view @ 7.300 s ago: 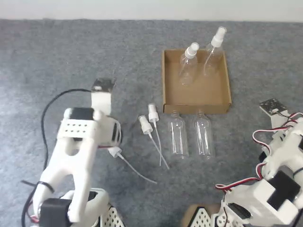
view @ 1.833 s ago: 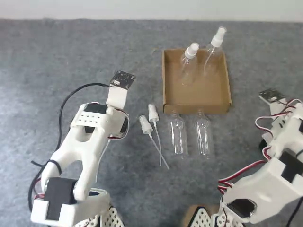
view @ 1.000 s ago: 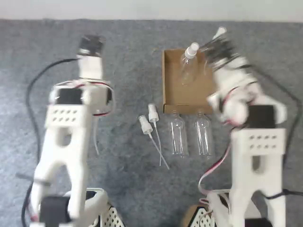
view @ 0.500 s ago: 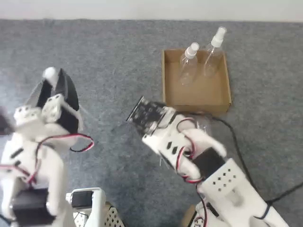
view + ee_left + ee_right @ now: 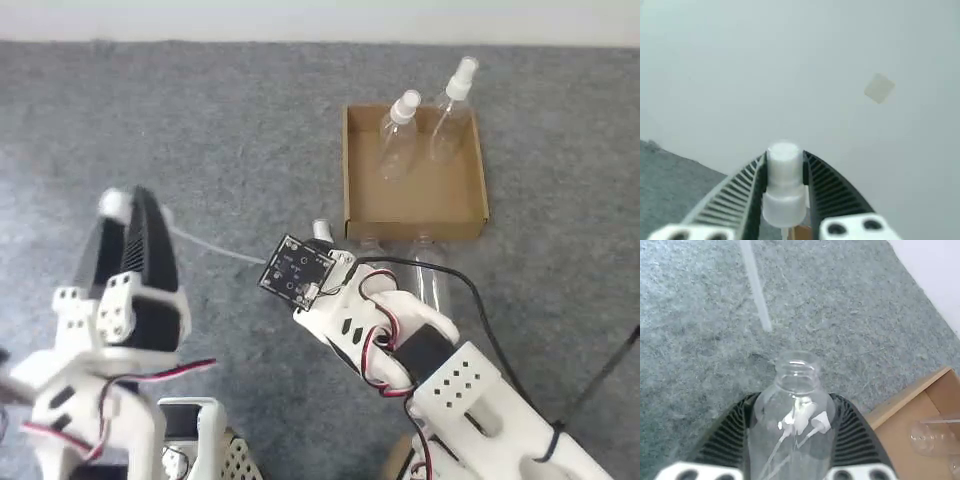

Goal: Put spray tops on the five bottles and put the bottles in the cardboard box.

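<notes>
Spray top (image 5: 785,187) sits clamped in the left hand (image 5: 785,160), high over the counter's left side; the right hand (image 5: 794,402) grips an open bottle (image 5: 796,372) mid-counter. Thread the dip tube (image 5: 755,285) squarely into the mouth, slowly.

spray top (image 5: 784,187) and bottle (image 5: 796,405) now aloft

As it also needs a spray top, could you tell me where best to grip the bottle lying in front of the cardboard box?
I'd take the bottle across its round body, from above, closing on its long sides. It lies flat, neck toward the cardboard box, so this leaves the mouth free.
</notes>
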Available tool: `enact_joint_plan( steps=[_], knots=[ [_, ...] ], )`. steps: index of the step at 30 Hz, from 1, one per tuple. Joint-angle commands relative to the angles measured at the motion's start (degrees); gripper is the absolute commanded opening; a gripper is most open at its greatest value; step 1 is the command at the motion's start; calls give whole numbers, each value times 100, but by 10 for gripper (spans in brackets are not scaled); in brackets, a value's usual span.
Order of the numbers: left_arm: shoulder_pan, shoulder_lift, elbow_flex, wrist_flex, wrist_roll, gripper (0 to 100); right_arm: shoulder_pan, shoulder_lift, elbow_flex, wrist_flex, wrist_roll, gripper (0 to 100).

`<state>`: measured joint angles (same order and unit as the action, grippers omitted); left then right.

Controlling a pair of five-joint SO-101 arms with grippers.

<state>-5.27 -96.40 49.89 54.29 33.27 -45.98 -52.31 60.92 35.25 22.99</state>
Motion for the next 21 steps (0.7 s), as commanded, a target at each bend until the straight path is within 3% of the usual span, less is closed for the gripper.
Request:
enact_joint_plan(
  steps=[1, 8, 16, 21],
  knots=[
    [246, 229, 268, -624, -79, 10, -57, -207, -105, -127, -62, 6],
    [255, 633, 444, -958, -79, 10, -48, -207, -105, -119, -62, 6],
    [352, 668, 708, -545, -70, 10, -22, -207, -105, -119, -62, 6],
    [1345, 677, 1147, -730, -360, 10, -22, -207, -105, -119, -62, 6]
  ],
)
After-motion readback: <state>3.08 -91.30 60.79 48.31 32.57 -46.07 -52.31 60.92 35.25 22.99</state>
